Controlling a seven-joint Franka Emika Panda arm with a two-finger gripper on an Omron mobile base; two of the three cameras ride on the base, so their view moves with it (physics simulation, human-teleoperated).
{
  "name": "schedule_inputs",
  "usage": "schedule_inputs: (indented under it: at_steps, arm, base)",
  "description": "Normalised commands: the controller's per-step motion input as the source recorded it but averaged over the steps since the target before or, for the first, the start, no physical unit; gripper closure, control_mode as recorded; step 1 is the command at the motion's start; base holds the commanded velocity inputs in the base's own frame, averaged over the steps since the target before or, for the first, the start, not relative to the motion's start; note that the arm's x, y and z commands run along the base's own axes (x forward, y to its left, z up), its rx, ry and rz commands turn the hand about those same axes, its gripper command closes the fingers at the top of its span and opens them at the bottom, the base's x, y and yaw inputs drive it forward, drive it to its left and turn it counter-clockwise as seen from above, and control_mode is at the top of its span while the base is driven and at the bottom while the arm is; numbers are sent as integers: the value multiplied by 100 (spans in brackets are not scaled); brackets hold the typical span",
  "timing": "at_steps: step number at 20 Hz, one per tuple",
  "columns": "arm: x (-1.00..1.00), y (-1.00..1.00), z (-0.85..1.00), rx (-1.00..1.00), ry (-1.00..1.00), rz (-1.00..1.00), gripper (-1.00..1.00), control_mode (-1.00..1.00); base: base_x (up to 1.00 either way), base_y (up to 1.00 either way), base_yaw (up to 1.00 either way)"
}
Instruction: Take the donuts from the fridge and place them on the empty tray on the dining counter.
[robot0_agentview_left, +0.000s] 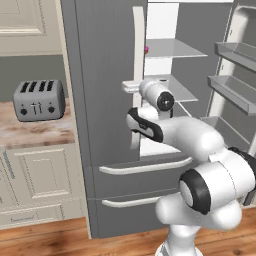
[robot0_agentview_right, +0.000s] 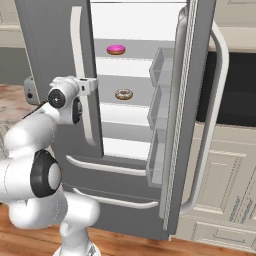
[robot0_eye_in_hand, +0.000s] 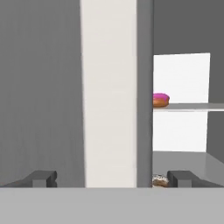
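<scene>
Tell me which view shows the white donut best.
The right base view: the white donut lies whole on the middle fridge shelf. The hand view catches an edge beside the door; the left base view hides it behind the arm.

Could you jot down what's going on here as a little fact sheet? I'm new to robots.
Fridge: right door open, left door closed
Pink donut: upper shelf
White speckled donut: shelf below
Gripper: fingers spread apart, nothing held, facing the closed door's white handle
Toaster: on the counter left of the fridge
Donuts moved: none yet
</scene>
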Motion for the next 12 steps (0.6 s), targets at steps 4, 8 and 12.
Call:
schedule_inputs:
  at_steps: [4,8,12]
  arm:
    - [67,3,-11,0,0,0,-100,-100]
    - [73,17,-5,-2,0,0,-100,-100]
    - [76,27,-3,-4,0,0,-100,-100]
  base:
    - [0,0,0]
    - [0,0,0]
    - [0,0,0]
